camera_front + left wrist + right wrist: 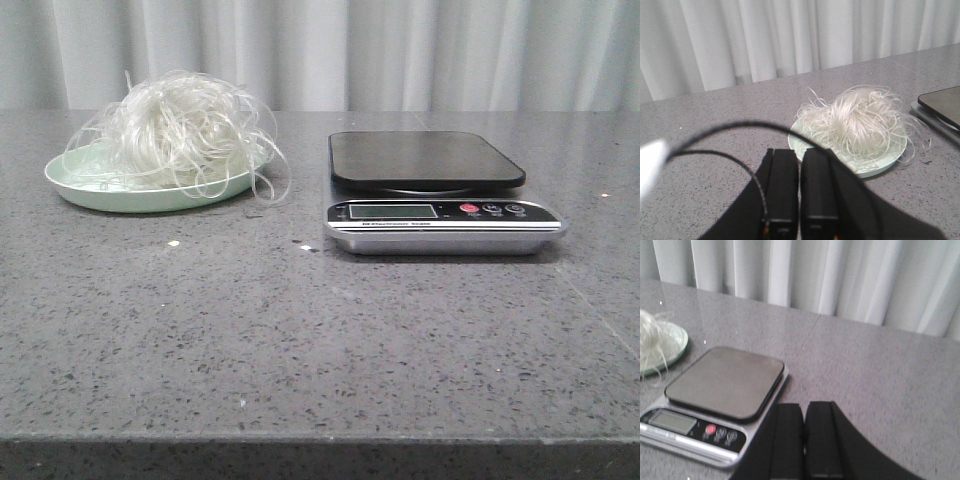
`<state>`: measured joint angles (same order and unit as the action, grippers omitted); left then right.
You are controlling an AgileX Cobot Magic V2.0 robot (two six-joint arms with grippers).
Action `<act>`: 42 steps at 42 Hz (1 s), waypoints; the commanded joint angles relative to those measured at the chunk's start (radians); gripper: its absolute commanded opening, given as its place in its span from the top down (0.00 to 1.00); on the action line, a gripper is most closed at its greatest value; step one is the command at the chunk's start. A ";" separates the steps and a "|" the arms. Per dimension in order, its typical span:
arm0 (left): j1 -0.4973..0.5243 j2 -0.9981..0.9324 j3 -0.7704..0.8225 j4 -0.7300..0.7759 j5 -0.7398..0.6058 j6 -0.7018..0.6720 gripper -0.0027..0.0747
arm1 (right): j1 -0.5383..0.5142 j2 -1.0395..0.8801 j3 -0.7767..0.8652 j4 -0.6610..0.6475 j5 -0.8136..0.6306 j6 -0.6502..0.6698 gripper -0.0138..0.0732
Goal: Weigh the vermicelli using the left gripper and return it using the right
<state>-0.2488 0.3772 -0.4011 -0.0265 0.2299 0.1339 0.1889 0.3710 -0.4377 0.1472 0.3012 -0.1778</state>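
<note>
On the speckled grey stone table (300, 340): nothing weighed yet.
Fluffy, glassy white vermicelli (185, 125) heaps on the pale green plate (75, 185), strands spilling over its rim, beside the bare silver scale (440, 225). Black left gripper (799, 165) and right gripper (805, 417) hang back, jaws together, likely awaiting pickup.

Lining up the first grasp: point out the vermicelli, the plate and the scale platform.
vermicelli (185, 125), front view, middle of the nest.
plate (80, 188), front view, bare left rim.
scale platform (425, 158), front view, centre of the dark top.
</note>
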 commanded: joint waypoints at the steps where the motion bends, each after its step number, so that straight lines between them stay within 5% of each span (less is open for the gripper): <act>1: 0.005 0.005 -0.029 -0.013 -0.081 -0.010 0.79 | -0.005 -0.054 0.048 0.008 -0.112 -0.003 0.67; 42: 0.005 0.005 -0.029 -0.013 -0.079 -0.010 0.79 | -0.005 -0.113 0.165 0.078 -0.177 -0.003 0.67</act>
<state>-0.2488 0.3772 -0.4011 -0.0286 0.2299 0.1339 0.1889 0.2531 -0.2466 0.2235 0.2097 -0.1762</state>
